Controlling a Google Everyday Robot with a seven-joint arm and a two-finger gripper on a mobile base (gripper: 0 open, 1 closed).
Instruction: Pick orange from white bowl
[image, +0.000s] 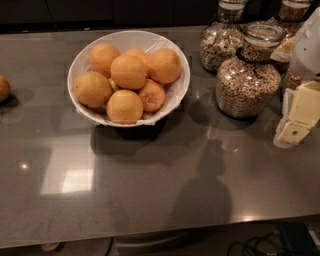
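Note:
The white bowl with crinkled white lining sits on the grey counter at upper left of centre. It holds several large pale yellow-orange oranges; one orange lies on top in the middle. A smaller, deeper-orange fruit lies among them at the right front. My gripper is at the right edge of the view, cream-coloured, well to the right of the bowl and apart from it, next to the glass jars.
Several glass jars of cereal stand at the back right, the nearest jar between the bowl and my gripper. A lone dark brownish-orange fruit lies at the left edge. The counter's front edge runs along the bottom.

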